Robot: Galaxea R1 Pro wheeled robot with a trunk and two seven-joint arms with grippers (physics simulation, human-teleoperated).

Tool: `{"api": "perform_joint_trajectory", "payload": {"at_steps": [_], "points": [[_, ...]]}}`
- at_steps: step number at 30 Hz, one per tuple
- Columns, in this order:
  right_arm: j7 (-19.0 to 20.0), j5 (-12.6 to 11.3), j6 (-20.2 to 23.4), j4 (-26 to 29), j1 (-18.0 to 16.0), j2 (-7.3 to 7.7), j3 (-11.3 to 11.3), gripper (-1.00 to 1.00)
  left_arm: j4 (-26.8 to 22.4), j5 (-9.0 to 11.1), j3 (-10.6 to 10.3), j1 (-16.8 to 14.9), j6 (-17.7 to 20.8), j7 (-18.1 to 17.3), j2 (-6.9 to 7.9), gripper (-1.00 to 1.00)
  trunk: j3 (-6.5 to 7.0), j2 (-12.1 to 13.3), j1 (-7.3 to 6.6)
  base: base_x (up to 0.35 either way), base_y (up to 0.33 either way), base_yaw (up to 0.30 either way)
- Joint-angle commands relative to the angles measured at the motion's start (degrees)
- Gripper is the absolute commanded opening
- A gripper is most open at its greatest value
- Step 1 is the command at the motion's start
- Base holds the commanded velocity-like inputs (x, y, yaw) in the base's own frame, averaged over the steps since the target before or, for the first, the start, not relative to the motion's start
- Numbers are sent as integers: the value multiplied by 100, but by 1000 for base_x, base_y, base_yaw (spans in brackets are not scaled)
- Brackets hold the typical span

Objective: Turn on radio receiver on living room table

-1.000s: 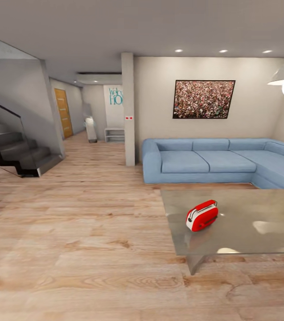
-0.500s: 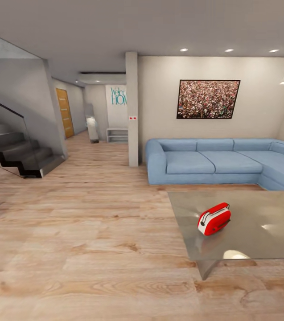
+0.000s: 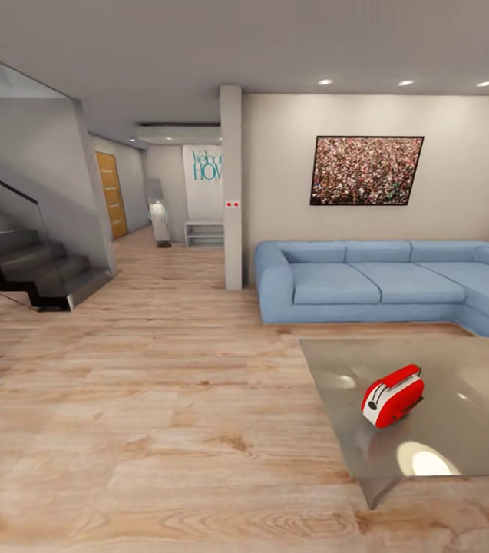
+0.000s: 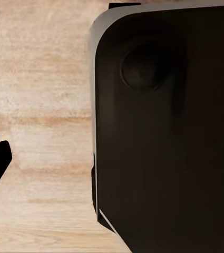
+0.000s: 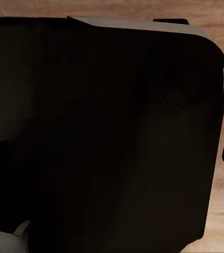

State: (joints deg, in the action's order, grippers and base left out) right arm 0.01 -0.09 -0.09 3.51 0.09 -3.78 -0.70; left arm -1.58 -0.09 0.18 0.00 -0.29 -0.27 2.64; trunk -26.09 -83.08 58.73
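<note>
You're facing the living room: the radio [image 3: 392, 395] sits on the grey table [image 3: 467, 438], near its left end, at your lower right. The blue sofa [image 3: 382, 288] runs behind it, stairs [image 3: 21, 269] off to your left. Both wrist views look past a dark robot panel [image 4: 164, 126] at wood floor [image 3: 160, 399]; whether either gripper is open, I can't tell.

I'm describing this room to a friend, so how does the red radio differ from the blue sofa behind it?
The radio receiver is small and glossy red with a white side panel; the sofa is large, soft-looking and pale blue. The radio receiver sits on the grey reflective table, while the sofa stands on the wood floor against the wall. The radio receiver is a rounded block; the sofa bends round a corner. Both are in the living room.
</note>
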Motion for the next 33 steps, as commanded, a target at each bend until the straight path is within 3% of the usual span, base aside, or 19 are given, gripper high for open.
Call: {"api": "perform_joint_trajectory", "payload": {"at_steps": [1, 33], "points": [[-1, 0, 0, -1, 0, 0, 0, 100, 0, 0, 0, 0, 1, -3, 0, 100, 0, 0, 0, 308, 114, 0], [-1, 0, -3, 0, 0, 0, 0, 100, -9, 0, 0, 0, -1, -4, 0, 100, 0, 0, 0, 326, 33, 0]]}}
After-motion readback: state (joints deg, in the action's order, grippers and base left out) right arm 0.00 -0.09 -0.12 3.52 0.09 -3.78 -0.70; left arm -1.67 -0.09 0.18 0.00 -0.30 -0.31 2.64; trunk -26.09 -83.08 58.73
